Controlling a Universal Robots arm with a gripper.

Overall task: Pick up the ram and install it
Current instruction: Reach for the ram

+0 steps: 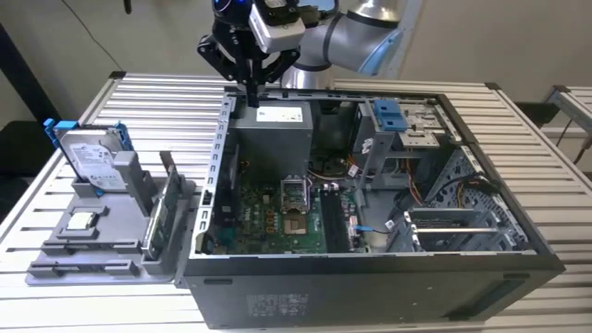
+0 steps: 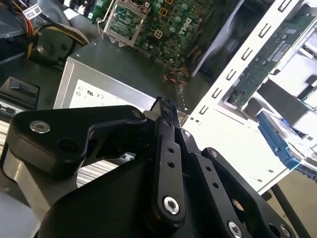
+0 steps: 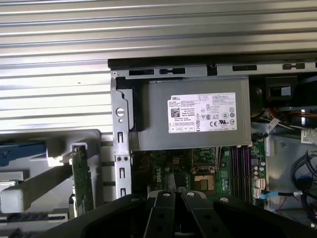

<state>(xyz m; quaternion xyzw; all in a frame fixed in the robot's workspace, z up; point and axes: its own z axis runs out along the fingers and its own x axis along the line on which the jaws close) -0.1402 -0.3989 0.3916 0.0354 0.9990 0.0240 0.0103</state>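
Hovering over the power supply [image 1: 277,135], the gripper [image 1: 251,98] is clenched, fingers pressed together, holding nothing.

I log, ref. PC case [image 1: 370,291]: gripper [image 1: 251,97] closed, above case's far corner, over PSU [image 1: 273,139]. Holder [image 1: 125,208] beside case, exterior view's left, w/ hard drive [image 1: 93,159], ram [image 1: 170,173] upright.
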